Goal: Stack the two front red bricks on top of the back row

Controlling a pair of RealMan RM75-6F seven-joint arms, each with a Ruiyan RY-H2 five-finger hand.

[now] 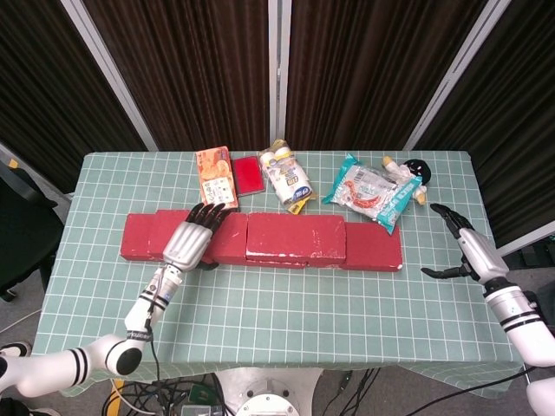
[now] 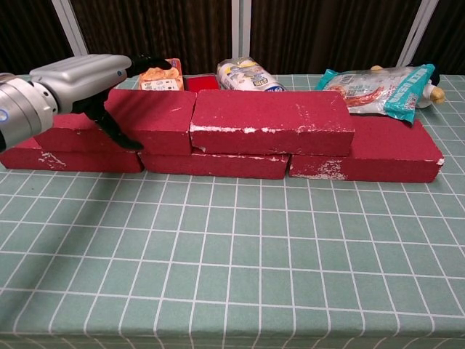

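Two red bricks lie on top of the back row of red bricks (image 1: 375,248) (image 2: 378,156). The left top brick (image 1: 230,236) (image 2: 156,113) has my left hand (image 1: 189,238) (image 2: 80,76) open around it, fingers stretched across its top and the thumb against its front face. The right top brick (image 1: 297,234) (image 2: 272,120) sits free beside it, end to end. My right hand (image 1: 464,246) hovers over the table to the right of the row, fingers apart and holding nothing. The chest view does not show it.
Snacks line the back of the table: an orange box (image 1: 217,178), a flat red pack (image 1: 248,175), a bag of small bottles (image 1: 289,178) and a teal packet (image 1: 368,186). The green checked cloth (image 1: 286,303) covers the table in front of the bricks.
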